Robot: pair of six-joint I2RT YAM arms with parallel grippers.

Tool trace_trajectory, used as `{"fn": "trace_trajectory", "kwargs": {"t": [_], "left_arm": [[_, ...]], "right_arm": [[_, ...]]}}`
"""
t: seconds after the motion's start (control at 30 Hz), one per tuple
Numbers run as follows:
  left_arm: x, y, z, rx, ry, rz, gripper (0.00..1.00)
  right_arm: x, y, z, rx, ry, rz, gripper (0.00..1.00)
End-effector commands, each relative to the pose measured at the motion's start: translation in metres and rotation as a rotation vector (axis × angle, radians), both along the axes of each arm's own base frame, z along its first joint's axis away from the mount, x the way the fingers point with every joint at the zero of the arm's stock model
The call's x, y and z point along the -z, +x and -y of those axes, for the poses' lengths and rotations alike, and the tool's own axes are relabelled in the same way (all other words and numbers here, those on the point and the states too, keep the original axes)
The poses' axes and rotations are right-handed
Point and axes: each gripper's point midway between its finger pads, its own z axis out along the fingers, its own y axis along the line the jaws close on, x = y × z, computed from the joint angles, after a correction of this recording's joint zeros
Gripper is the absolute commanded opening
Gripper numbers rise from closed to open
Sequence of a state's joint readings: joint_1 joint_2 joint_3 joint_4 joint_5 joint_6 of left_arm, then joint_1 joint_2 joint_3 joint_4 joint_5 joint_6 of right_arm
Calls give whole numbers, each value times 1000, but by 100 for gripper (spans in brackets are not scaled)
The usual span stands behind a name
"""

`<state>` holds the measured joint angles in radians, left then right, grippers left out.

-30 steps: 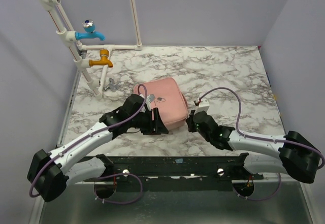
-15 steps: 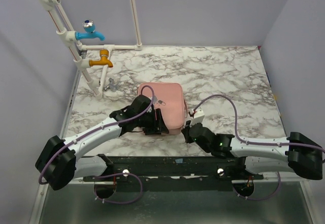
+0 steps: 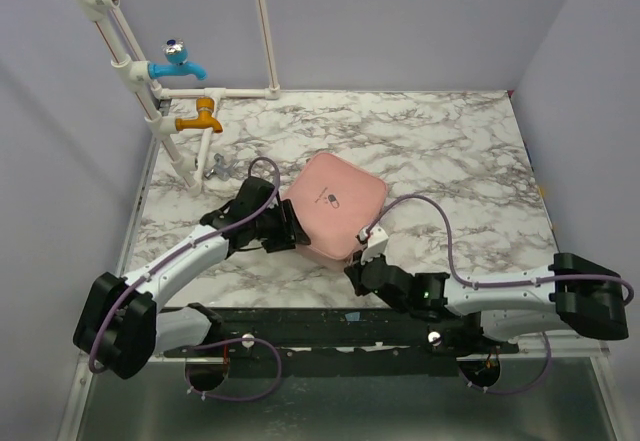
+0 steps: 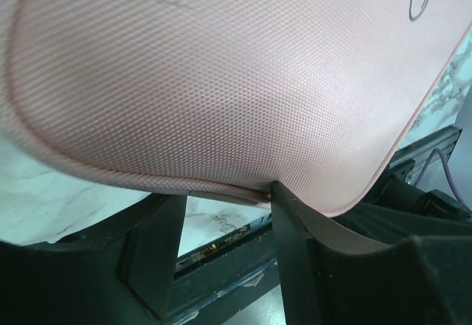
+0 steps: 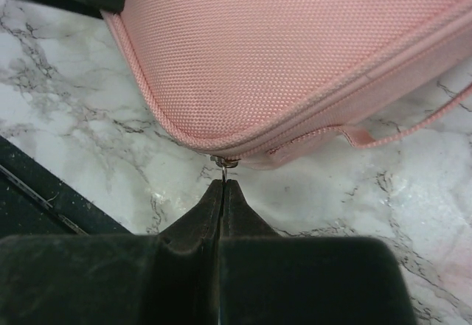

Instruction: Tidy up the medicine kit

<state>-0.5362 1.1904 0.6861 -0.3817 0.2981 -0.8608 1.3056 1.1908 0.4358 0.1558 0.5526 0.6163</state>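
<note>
The medicine kit [image 3: 335, 201] is a pale pink zip case lying closed and at an angle on the marble table, pill logo up. My left gripper [image 3: 285, 231] is at its left edge. In the left wrist view the gripper [image 4: 225, 192] is open, the fingers [image 4: 295, 236] apart under the case's rim [image 4: 221, 82]. My right gripper [image 3: 351, 268] is at the case's near corner. In the right wrist view it [image 5: 223, 185] is shut on the small metal zipper pull [image 5: 224, 163] at the seam of the case [image 5: 295, 45].
A white pipe frame with a blue tap [image 3: 180, 61] and an orange tap [image 3: 200, 119] stands at the back left, with a small metal fitting [image 3: 218, 168] at its foot. A black rail [image 3: 330, 321] runs along the near edge. A thin pink strap loop [image 5: 413, 130] trails from the case.
The case has swung round from square to angled and shifted right. My right gripper has moved left to its near corner. My left gripper has moved a little left and lower.
</note>
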Motion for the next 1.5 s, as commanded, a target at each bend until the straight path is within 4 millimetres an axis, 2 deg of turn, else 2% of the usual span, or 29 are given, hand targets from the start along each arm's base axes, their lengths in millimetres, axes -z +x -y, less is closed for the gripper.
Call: {"fn": "trace_trajectory", "kwargs": {"t": [0.0, 0.2, 0.37, 0.5, 0.63, 0.87, 1.17, 1.47], "left_arm": [[2, 28, -18, -60, 53, 87, 51], [-9, 46, -14, -50, 35, 127, 51], [-12, 58, -12, -43, 35, 127, 50], [-9, 60, -7, -27, 19, 106, 35], [-9, 62, -7, -26, 13, 105, 22], [-14, 66, -13, -28, 26, 117, 6], [-13, 66, -18, -28, 17, 121, 0], [-11, 63, -24, -25, 17, 128, 0]], "right_arm": [[6, -15, -21, -83, -11, -9, 1], [6, -15, -40, -117, -9, 8, 1], [2, -7, -49, -100, -21, 38, 1], [5, -1, -47, -53, -42, 44, 1], [11, 4, -36, -7, -72, 55, 1], [14, 15, -11, 101, -138, 80, 1], [6, 35, 25, 211, -195, 113, 1], [-5, 58, 40, 267, -206, 128, 1]]}}
